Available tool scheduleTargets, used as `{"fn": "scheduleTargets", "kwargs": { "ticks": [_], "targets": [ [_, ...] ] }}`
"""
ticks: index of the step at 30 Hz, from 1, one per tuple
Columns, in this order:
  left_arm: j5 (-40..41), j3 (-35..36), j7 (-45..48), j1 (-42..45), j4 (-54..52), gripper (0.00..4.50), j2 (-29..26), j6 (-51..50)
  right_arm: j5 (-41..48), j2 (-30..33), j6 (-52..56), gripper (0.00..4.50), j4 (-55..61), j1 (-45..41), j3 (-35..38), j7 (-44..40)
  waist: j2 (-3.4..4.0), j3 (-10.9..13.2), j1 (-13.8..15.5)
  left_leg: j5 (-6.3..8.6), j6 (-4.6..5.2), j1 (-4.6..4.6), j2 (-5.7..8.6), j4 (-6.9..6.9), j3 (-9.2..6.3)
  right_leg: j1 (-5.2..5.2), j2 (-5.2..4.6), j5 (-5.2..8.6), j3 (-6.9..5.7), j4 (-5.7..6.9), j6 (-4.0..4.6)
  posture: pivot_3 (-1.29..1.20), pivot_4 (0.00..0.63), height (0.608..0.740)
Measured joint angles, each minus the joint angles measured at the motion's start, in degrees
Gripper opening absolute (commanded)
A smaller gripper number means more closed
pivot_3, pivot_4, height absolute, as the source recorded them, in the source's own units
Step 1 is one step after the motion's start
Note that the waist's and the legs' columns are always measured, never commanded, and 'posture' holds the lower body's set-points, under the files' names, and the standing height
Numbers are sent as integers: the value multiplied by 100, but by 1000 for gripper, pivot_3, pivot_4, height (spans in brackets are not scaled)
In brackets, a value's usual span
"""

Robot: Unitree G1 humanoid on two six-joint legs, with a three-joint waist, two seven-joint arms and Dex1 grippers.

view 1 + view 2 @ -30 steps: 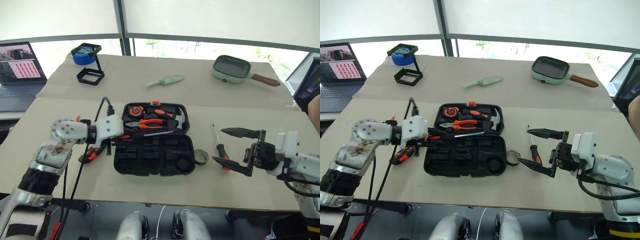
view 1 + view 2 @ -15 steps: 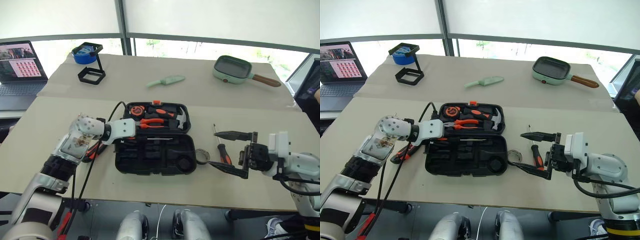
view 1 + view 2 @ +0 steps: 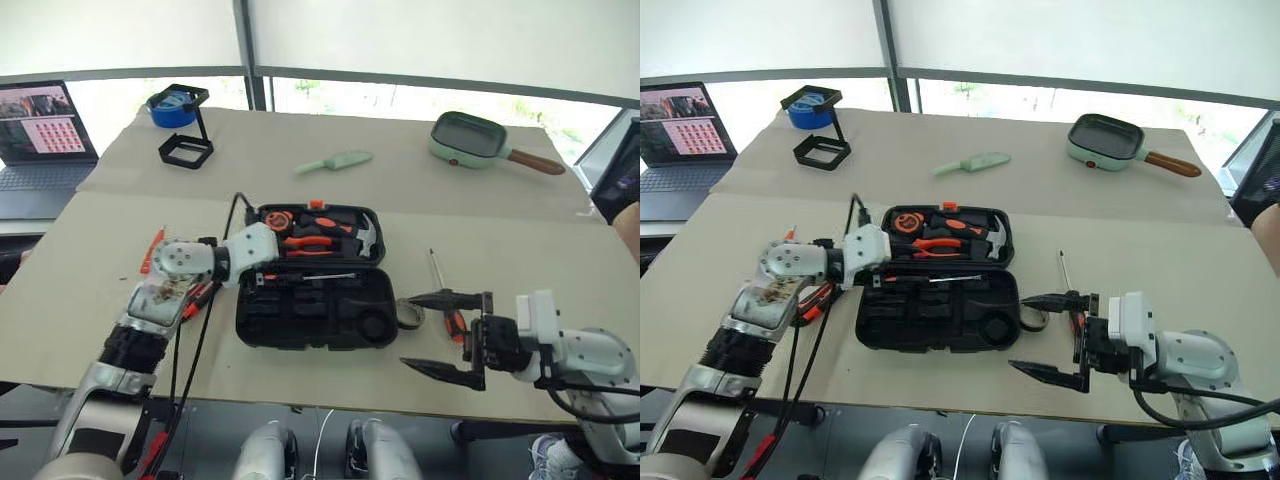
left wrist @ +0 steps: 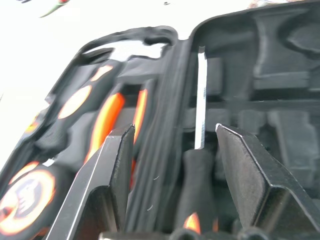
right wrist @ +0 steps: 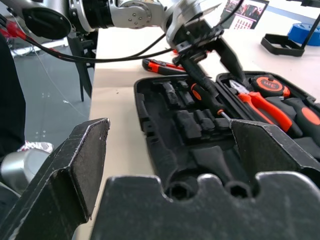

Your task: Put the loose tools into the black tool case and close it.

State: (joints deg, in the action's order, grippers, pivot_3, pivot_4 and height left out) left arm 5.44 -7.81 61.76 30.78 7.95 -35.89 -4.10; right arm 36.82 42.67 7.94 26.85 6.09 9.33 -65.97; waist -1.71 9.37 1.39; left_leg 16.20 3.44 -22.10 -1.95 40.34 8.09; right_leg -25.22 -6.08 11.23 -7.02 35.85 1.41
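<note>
The black tool case lies open mid-table, with pliers, a hammer and a tape measure in its far half. One black-and-orange screwdriver lies in the near half beside the hinge. My left gripper is open at the case's left end, and its fingers straddle that handle without touching it. My right gripper is open wide and empty, just right of the case near the table's front edge. Behind it lie the small tape roll and another screwdriver. More orange-black tools lie under my left arm.
A laptop sits at the far left. Next to it is a black square frame with blue tape. A mint-green knife and a green pan lie at the back. The table's front edge runs just below my right gripper.
My left gripper has opened and let go of the screwdriver, which now lies in the case. My right gripper has drawn left and toward the front edge, still open.
</note>
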Motion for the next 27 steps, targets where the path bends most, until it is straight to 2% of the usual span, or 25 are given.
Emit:
{"fn": "scheduleTargets", "kwargs": {
  "ticks": [2, 6, 7, 9, 19, 23, 27],
  "targets": [
    [58, 69, -133, -95, 61, 1736, 85, -120, -1, -38, 3, 4500, 0, 0, -1, 29, 0, 0, 6, 5, 9, -2, 0, 1, -4, 1, 0, -2, -3, 0, -4, 0, 150, 740],
    [21, 17, -300, -105, 211, 184, 257, -158, -5, -78, 3, 4500, -28, -115, -5, 70, 0, 0, 40, 8, 13, -3, 3, 2, -5, 1, 0, -3, -3, 0, -5, 0, 150, 740],
    [-18, -35, -351, -85, 247, 44, 333, -158, -8, -94, 3, 4500, -55, -133, -6, 79, 0, 0, 51, 8, 13, -5, 3, 2, -5, 0, 0, -3, -3, -1, -5, 0, 150, 740],
    [-112, -201, -410, -47, 312, 44, 473, -211, -10, -109, 3, 4500, -110, -203, -32, 83, 0, 0, 71, 1, 2, -8, 5, 2, -4, -1, 2, -3, -3, -2, -4, 0, 150, 740],
    [-339, -489, -355, -23, 148, 44, 404, -422, -12, -118, 3, 4500, -157, -56, -26, 130, 7, -4, 76, 16, 25, 4, 6, 2, -2, 8, -3, -1, -1, -1, -7, 0, 150, 740],
    [-349, -648, -116, 260, 372, 44, 405, -623, -60, -214, 2, 4500, -184, -18, -29, 220, 20, -13, 77, 16, 25, 10, 7, 2, 1, 12, -2, 1, -3, -1, -10, 0, 150, 740],
    [-355, -678, -78, 453, 683, 44, 693, -600, -132, -291, 2, 4500, -232, -11, -46, 257, 36, -22, 112, 20, 34, 11, 14, 5, -1, 18, -9, 6, -2, 0, -19, 0, 150, 740]
  ]
}}
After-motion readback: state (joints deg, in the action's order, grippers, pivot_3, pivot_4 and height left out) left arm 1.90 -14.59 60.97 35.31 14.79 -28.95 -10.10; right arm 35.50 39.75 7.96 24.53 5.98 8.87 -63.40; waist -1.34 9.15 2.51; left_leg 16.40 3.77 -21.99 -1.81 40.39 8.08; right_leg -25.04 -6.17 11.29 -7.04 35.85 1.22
